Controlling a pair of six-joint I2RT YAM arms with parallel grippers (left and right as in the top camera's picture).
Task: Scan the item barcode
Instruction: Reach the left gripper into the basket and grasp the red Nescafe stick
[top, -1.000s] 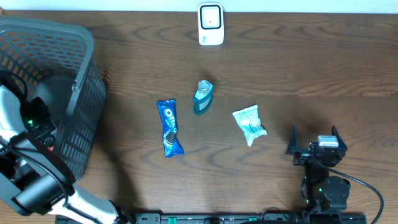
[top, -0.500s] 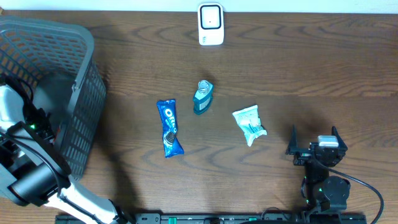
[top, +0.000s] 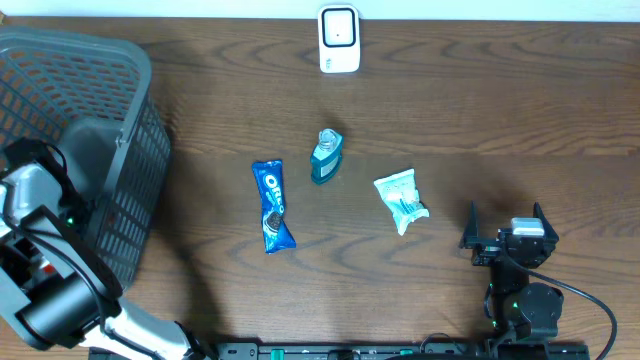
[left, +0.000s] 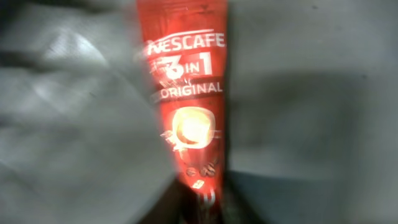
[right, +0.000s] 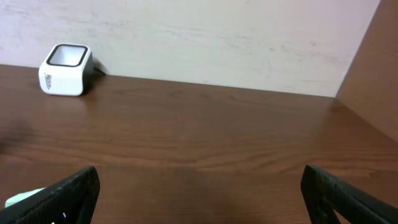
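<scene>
A red Nescafe 3 in 1 sachet (left: 186, 99) fills the left wrist view, blurred, against the grey basket floor (left: 311, 93). My left gripper (left: 205, 200) is shut on its lower end, with a dark finger close on each side. From overhead my left arm (top: 35, 195) reaches into the grey basket (top: 130, 150), and its jaws and the sachet are hidden there. The white barcode scanner (top: 339, 38) stands at the table's far edge, also in the right wrist view (right: 64, 70). My right gripper (top: 505, 238) rests open near the front right, with nothing between its fingers (right: 74, 190).
A blue Oreo pack (top: 271, 205), a teal bottle (top: 325, 156) and a white-green pouch (top: 401, 200) lie mid-table between the basket and my right arm. A pale wall runs behind the scanner.
My left arm has shifted a little inside the basket. The right arm and the items on the table have not moved.
</scene>
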